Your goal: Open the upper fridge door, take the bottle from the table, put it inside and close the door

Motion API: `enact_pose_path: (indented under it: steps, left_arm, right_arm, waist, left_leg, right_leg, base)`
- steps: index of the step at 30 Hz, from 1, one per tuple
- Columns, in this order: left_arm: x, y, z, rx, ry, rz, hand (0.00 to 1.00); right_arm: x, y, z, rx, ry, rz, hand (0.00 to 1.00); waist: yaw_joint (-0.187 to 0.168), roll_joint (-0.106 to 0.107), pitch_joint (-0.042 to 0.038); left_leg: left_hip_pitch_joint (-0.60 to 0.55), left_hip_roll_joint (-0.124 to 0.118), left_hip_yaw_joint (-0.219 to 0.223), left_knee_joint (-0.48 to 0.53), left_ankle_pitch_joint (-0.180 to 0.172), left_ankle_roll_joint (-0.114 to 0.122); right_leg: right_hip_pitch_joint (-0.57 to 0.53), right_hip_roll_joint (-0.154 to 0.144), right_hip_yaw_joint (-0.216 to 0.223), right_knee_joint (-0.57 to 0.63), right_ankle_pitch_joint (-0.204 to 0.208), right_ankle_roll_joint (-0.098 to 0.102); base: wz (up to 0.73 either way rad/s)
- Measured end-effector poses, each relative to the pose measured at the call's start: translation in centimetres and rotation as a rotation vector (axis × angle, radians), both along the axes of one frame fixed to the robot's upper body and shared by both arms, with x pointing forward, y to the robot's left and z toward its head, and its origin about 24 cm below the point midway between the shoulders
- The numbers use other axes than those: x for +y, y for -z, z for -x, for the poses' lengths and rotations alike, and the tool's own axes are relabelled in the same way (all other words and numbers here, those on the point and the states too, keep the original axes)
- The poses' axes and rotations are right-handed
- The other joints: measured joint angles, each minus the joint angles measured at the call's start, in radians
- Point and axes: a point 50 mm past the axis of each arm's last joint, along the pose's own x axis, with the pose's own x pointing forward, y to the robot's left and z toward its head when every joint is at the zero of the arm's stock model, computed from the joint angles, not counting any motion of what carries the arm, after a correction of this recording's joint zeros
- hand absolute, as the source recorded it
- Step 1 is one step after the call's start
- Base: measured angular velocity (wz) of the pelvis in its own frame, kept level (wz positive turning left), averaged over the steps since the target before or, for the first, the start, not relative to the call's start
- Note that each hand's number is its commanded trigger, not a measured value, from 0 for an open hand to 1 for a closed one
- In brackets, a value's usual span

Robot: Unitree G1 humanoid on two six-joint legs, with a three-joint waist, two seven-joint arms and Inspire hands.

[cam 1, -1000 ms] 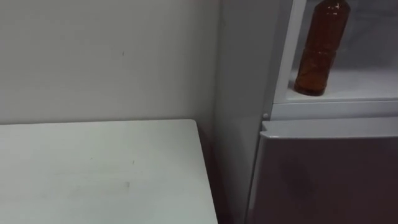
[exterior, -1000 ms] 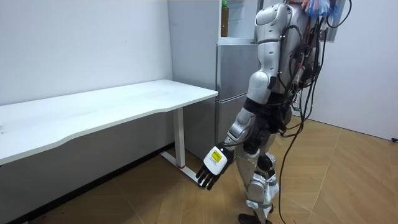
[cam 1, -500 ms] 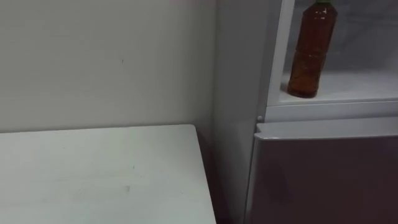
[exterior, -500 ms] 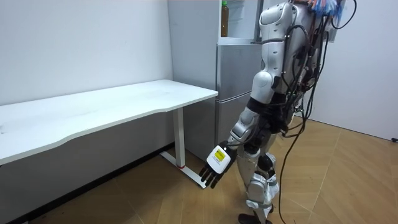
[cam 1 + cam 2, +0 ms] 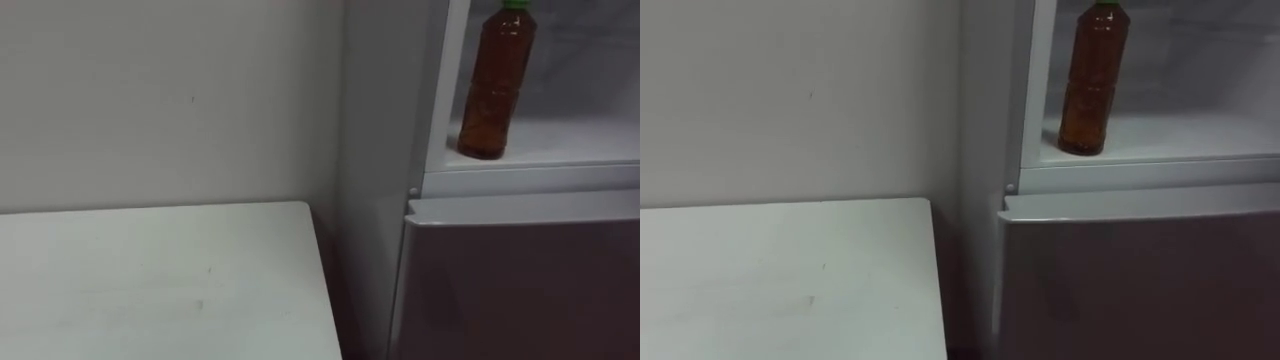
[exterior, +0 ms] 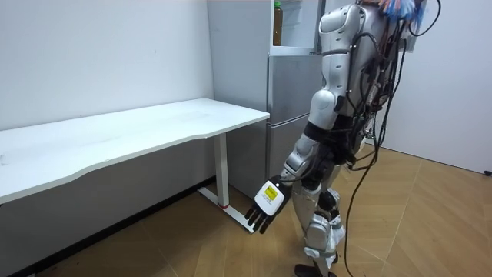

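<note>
Bottle (image 5: pixel 492 85) location: well apart from the left hand (image 6: pixel 265 206). In the room view, that hand hangs low beside the robot's leg, fingers straight and loosely spread, pointing at the wooden floor (image 6: pixel 430 223) and holding nothing. The robot stands facing the fridge (image 6: pixel 290 100). The white table (image 5: pixel 150 280) is on its left, with the table's end just beside the fridge wall. Amber with a green cap, the bottle stands upright on the white shelf (image 5: pixel 570 140) of the open upper compartment (image 5: pixel 585 60), near its left edge. Below the shelf, the grey lower door (image 5: pixel 520 280) is closed.
</note>
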Motion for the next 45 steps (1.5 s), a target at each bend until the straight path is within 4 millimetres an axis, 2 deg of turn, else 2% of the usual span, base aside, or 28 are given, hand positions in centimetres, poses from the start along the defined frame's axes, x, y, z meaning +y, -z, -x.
enact_pose_path:
  steps: [6,9,10,15,17,19,22,26,30,32,34,38,42,45]
  left_arm:
    - [1.9,-0.5,0.6,0.012,-0.018,-0.025,0.00]
    - [2.7,-0.9,0.1,-0.006,-0.019,-0.055,0.00]
    - [2.8,-0.9,-0.2,-0.014,-0.023,-0.059,0.00]
    - [3.2,-1.2,-0.7,-0.035,-0.038,-0.073,0.00]
    - [3.4,-1.3,-0.9,-0.042,-0.036,-0.080,0.00]
    - [3.6,-1.4,-1.0,-0.045,-0.034,-0.084,0.00]
    - [3.8,-1.5,-0.7,-0.041,-0.036,-0.089,0.00]
    - [4.2,-1.6,-0.3,-0.031,-0.038,-0.100,0.00]
    - [4.6,-1.8,-0.2,-0.032,-0.052,-0.108,0.00]
    - [4.6,-1.8,0.4,-0.017,-0.061,-0.110,0.00]
    - [4.6,-1.8,0.9,-0.002,-0.059,-0.111,0.00]
    - [4.3,-1.7,2.4,0.030,-0.068,-0.106,0.00]
    - [4.1,-1.6,2.6,0.031,-0.087,-0.102,0.00]
    - [3.8,-1.5,2.4,0.026,-0.088,-0.094,0.00]
  right_arm:
    - [-3.3,-1.8,-1.6,-0.082,0.132,0.073,0.00]
    - [-6.4,-3.5,-2.5,-0.105,0.199,0.154,0.00]
    - [-6.9,-3.9,-2.7,-0.106,0.200,0.171,0.00]
    - [-10.8,-7.7,-4.9,-0.176,0.233,0.304,0.00]
    - [-12.2,-9.0,-5.1,-0.184,0.275,0.348,0.00]
    - [-13.0,-10.2,-5.4,-0.212,0.316,0.377,0.00]
    - [-14.3,-12.3,-5.8,-0.246,0.352,0.438,0.00]
    - [-16.3,-15.9,-6.8,-0.262,0.340,0.561,0.00]
    - [-17.4,-19.0,-8.0,-0.336,0.389,0.624,0.00]
    - [-17.9,-21.2,-8.8,-0.383,0.431,0.658,0.00]
    - [-18.3,-22.5,-9.1,-0.397,0.446,0.688,0.00]
    - [-18.2,-23.3,-9.5,-0.385,0.464,0.704,0.00]
    - [-17.9,-24.1,-9.8,-0.356,0.455,0.749,0.00]
    - [-17.7,-24.3,-10.1,-0.358,0.445,0.749,0.00]
  waist:
    - [-0.029,-0.040,-0.0007]
    - [-0.037,-0.057,-0.0002]
    - [-0.037,-0.059,0.0002]
    - [-0.053,-0.073,-0.0010]
    - [-0.055,-0.090,-0.0022]
    - [-0.061,-0.096,-0.0008]
    - [-0.081,-0.110,-0.0053]
    - [-0.082,-0.114,-0.0044]
    - [-0.086,-0.114,-0.0040]
    - [-0.088,-0.117,-0.0057]
    - [-0.092,-0.116,-0.0057]
    - [-0.105,-0.105,-0.0074]
    - [-0.103,-0.092,-0.0044]
    - [-0.103,-0.090,-0.0031]
  left_leg:
    - [0.006,0.000,0.002,-0.001,0.000,-0.004]
    - [0.003,0.001,0.007,-0.003,-0.001,-0.005]
    - [0.002,0.001,0.008,-0.004,-0.001,-0.005]
    - [0.002,0.003,0.010,-0.008,-0.003,-0.009]
    - [0.000,0.006,0.013,-0.007,-0.005,-0.011]
    - [-0.004,0.010,0.014,-0.006,-0.006,-0.013]
    - [-0.011,0.012,0.008,-0.003,-0.007,-0.015]
    - [0.007,0.012,0.006,-0.011,-0.008,-0.016]
    - [0.011,0.012,0.007,-0.012,-0.008,-0.016]
    - [0.008,0.012,0.009,-0.012,-0.008,-0.016]
    - [0.003,0.012,0.009,-0.012,-0.007,-0.017]
    - [0.000,0.012,0.011,-0.016,-0.007,-0.017]
    - [0.003,0.011,0.013,-0.017,-0.007,-0.017]
    - [0.004,0.010,0.013,-0.017,-0.007,-0.017]
  right_leg:
    - [-0.003,0.000,0.005,0.013,-0.019,-0.002]
    - [-0.014,0.004,0.017,0.016,-0.019,-0.002]
    - [-0.016,0.004,0.018,0.015,-0.019,-0.002]
    - [-0.015,0.007,0.014,0.015,-0.019,-0.003]
    - [-0.017,0.015,0.025,0.013,-0.019,-0.004]
    - [-0.018,0.015,0.025,0.010,-0.019,-0.005]
    - [-0.019,0.016,0.015,0.010,-0.018,-0.007]
    - [-0.001,0.017,0.010,0.008,-0.017,-0.007]
    - [0.000,0.015,0.004,0.008,-0.017,-0.007]
    - [-0.005,0.014,-0.004,0.011,-0.017,-0.007]
    - [-0.010,0.013,-0.007,0.012,-0.016,-0.008]
    - [-0.016,0.017,0.002,0.012,-0.016,-0.008]
    - [-0.016,0.017,0.000,0.016,-0.017,-0.008]
    - [-0.021,0.019,0.002,0.027,-0.019,-0.008]
  base:
    - [0.00]
    - [-0.04]
    - [-0.07]
    - [-0.02]
    - [0.00]
    - [0.00]
    - [0.05]
    - [-0.01]
    - [-0.01]
    - [-0.02]
    - [0.00]
    - [-0.01]
    - [0.00]
    - [-0.02]
